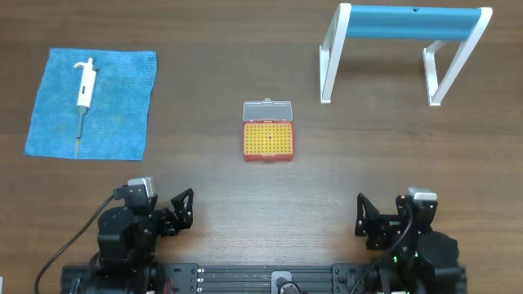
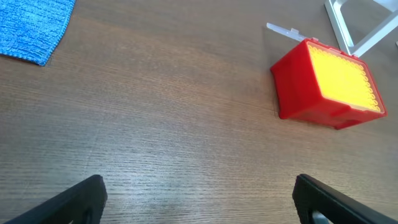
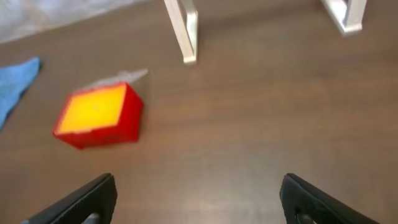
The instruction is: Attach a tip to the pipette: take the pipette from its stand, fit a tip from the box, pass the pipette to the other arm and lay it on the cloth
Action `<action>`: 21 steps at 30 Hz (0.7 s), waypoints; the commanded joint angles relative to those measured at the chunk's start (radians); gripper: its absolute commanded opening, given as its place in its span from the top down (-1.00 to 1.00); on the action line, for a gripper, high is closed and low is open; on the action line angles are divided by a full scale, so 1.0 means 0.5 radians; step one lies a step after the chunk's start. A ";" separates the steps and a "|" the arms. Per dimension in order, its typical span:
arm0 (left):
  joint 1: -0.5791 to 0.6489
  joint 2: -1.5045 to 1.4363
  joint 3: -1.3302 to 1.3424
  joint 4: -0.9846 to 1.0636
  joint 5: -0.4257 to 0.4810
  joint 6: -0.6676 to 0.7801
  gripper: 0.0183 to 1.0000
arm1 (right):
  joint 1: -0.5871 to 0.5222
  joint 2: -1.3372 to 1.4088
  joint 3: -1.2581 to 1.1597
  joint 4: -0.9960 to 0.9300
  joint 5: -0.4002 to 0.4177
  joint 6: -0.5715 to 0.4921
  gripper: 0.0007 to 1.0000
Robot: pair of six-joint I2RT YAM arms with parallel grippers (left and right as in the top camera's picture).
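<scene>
We saw the pipette (image 1: 84, 86) on the cloth (image 1: 122, 114), ahead-left of the left pincer (image 1: 181, 212), axis fore-aft on the worktop (image 1: 261, 196), tip end nearer. Left arm was closer. Left and right pincer (image 1: 362, 219) were wide open, empty.

the top view looks straight down from high above on the whole counter (image 1: 270, 188). the left wrist view sits low behind the left tool (image 2: 199, 198), the right wrist view behind the right tool (image 3: 198, 199), both close to the counter and facing its far side. all three share the tip box (image 1: 267, 140) and the stand (image 1: 404, 23).
</scene>
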 commanded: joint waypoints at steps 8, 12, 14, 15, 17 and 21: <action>0.009 -0.024 -0.016 0.249 -0.079 0.001 -0.94 | -0.008 0.004 -0.009 -0.010 0.026 -0.027 -0.69; 0.008 -0.024 -0.022 0.975 -0.388 0.327 -0.94 | -0.008 0.004 -0.009 -0.010 0.026 -0.027 -0.69; 0.008 -0.024 -0.054 1.182 -0.466 0.443 -0.94 | -0.008 0.004 -0.009 -0.010 0.026 -0.027 -0.69; 0.009 -0.024 -0.086 1.275 -0.477 0.457 -0.93 | -0.008 0.004 -0.009 -0.010 0.026 -0.027 -0.69; 0.008 -0.024 -0.182 1.459 -0.462 0.446 -0.93 | -0.008 0.004 -0.009 -0.010 0.026 -0.027 -0.69; 0.008 -0.024 -0.388 1.771 -0.454 0.443 -0.95 | -0.008 0.004 -0.009 -0.010 0.026 -0.027 -0.69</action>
